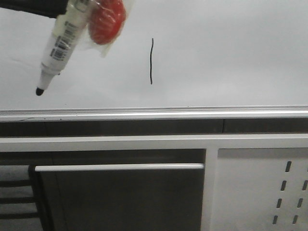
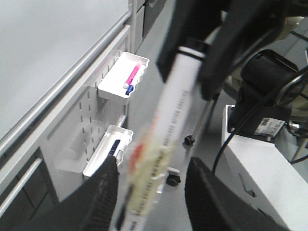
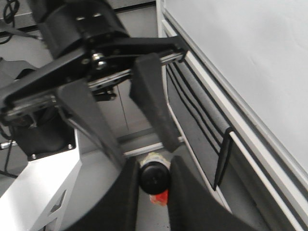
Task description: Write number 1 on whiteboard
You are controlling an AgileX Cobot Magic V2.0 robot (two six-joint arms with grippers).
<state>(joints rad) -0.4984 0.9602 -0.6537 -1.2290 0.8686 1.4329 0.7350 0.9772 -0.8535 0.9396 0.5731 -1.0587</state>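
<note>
front view: number 1 (image 1: 152,61) on whiteboard (image 1: 231,53) right of marker (image 1: 57,48), right tool (image 3: 153,190) pinching it.

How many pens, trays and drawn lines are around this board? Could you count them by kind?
Marker pen: 1
Pink pen: 1
White trays: 2, the upper tray and the lower tray
Black stroke: 1
Total: 5
A dark item in the lower tray is unclear and not counted.

Front camera faces the whiteboard (image 1: 231,53) closely; wrist cameras see it obliquely.
</note>
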